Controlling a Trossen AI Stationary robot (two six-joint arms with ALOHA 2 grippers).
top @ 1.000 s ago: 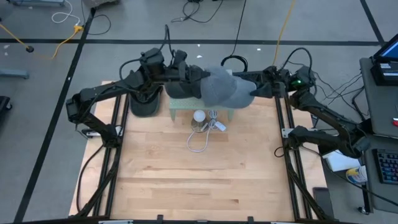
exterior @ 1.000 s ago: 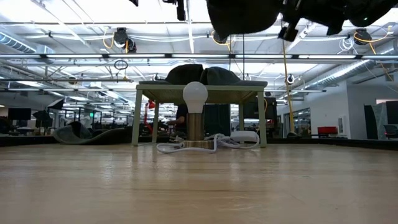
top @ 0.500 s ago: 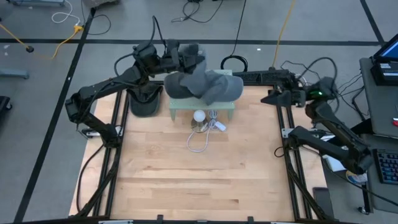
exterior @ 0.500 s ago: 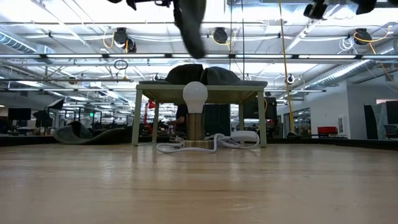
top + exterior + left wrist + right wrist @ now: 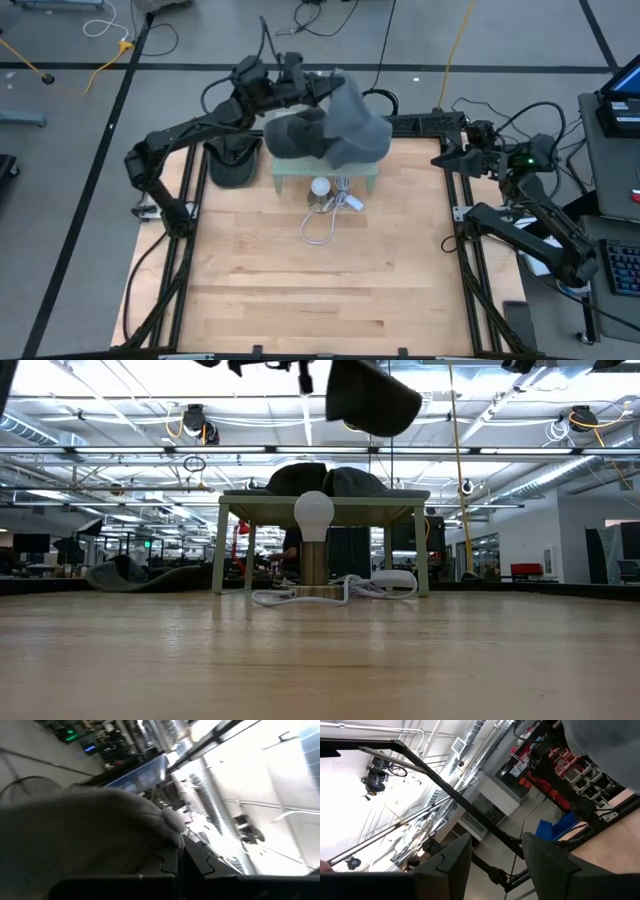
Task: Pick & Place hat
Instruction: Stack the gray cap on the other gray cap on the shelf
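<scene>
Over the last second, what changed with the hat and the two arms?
The right pincer let go of the grey hat and drew back to the table's right edge, open. The left pincer, shut on the hat, now carries it alone above the small green table. The bulb lamp, its cord and the dark hats below stayed put.

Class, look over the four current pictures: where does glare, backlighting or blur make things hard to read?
Low view: bright ceiling lights backlight the hat, leaving it a dark silhouette above the small table. Left wrist view: the hat fills the lower left, soft and blurred, with washed-out glare behind. Right wrist view: white glare upper left. High view: evenly lit.
</scene>
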